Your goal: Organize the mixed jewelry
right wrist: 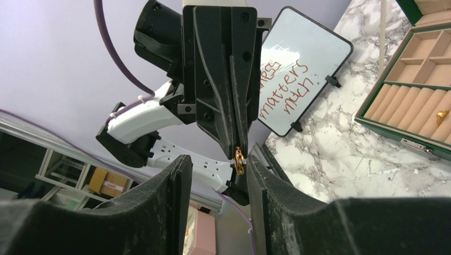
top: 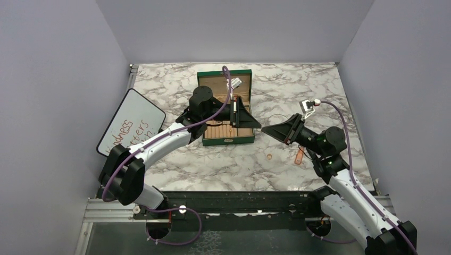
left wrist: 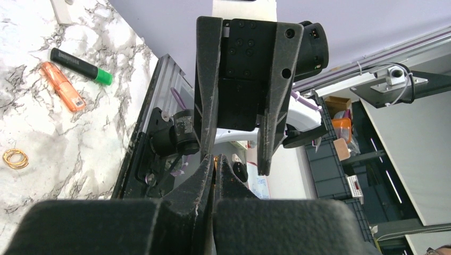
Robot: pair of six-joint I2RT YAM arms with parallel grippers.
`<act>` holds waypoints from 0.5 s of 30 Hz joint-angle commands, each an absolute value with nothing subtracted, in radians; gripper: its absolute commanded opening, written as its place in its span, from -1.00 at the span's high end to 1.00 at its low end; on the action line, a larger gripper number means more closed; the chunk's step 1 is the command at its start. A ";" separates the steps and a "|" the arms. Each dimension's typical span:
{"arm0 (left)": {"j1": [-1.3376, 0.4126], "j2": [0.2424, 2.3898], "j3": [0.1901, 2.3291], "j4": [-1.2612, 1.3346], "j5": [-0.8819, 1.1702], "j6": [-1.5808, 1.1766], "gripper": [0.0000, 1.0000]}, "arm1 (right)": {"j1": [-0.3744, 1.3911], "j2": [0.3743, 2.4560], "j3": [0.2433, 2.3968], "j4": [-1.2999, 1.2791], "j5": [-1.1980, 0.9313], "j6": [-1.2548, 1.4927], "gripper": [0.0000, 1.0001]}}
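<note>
My left gripper (left wrist: 215, 159) is shut on a small gold ring (right wrist: 239, 159), which pokes out of its tips just right of the green jewelry box (top: 226, 109). My right gripper (right wrist: 219, 162) faces it tip to tip, open. The ring hangs inside its gap, close to the right-hand finger (right wrist: 266, 180). In the left wrist view the right gripper (left wrist: 234, 162) shows with its fingers spread on either side of my shut tips. Another gold ring (right wrist: 442, 115) sits in the box's roll rows. More gold rings (left wrist: 16, 158) lie on the marble.
An orange marker (left wrist: 63, 86) and a black-and-green highlighter (left wrist: 81, 66) lie on the marble near the right arm. A small whiteboard (top: 130, 122) with handwriting leans at the left. The box lid stands open at the back.
</note>
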State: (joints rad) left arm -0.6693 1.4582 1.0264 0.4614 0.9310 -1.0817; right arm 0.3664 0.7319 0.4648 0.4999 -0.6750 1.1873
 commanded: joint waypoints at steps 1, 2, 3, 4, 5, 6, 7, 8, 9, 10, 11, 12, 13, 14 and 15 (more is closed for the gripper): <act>-0.667 1.447 1.058 0.501 0.950 -1.095 1.00 | 0.364 0.725 0.442 0.524 -0.706 1.168 0.14; -0.668 1.447 1.057 0.503 0.950 -1.096 1.00 | 0.365 0.726 0.439 0.525 -0.706 1.168 0.17; -0.668 1.448 1.055 0.504 0.950 -1.097 1.00 | 0.365 0.727 0.438 0.525 -0.704 1.170 0.20; -0.667 1.449 1.054 0.505 0.950 -1.098 1.00 | 0.365 0.727 0.434 0.527 -0.702 1.171 0.24; -0.667 1.450 1.051 0.507 0.949 -1.099 1.00 | 0.365 0.727 0.433 0.531 -0.700 1.174 0.28; -0.668 1.451 1.048 0.508 0.948 -1.101 1.00 | 0.366 0.727 0.433 0.535 -0.697 1.175 0.30; -0.667 1.451 1.043 0.511 0.948 -1.105 1.00 | 0.366 0.726 0.433 0.540 -0.695 1.174 0.31; -0.667 1.452 1.040 0.514 0.949 -1.107 1.00 | 0.365 0.727 0.433 0.544 -0.693 1.174 0.32; -0.668 1.453 1.037 0.516 0.948 -1.110 1.00 | 0.365 0.731 0.434 0.548 -0.692 1.174 0.32; -0.667 1.453 1.036 0.519 0.949 -1.110 1.00 | 0.365 0.734 0.434 0.554 -0.692 1.173 0.32; -0.667 1.453 1.035 0.521 0.948 -1.112 1.00 | 0.365 0.739 0.434 0.562 -0.693 1.174 0.33; -0.667 1.453 1.034 0.524 0.949 -1.113 1.00 | 0.365 0.743 0.434 0.571 -0.693 1.175 0.33; -0.667 1.453 1.035 0.525 0.949 -1.114 1.00 | 0.365 0.748 0.433 0.581 -0.694 1.179 0.32; -0.668 1.453 1.034 0.527 0.948 -1.114 1.00 | 0.365 0.753 0.432 0.595 -0.696 1.181 0.33; -0.669 1.453 1.032 0.528 0.949 -1.116 1.00 | 0.365 0.756 0.431 0.607 -0.697 1.185 0.35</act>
State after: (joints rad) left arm -0.6693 1.4582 1.0264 0.4820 0.9306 -1.1072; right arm 0.3664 0.7448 0.4381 0.5247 -0.6758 1.1847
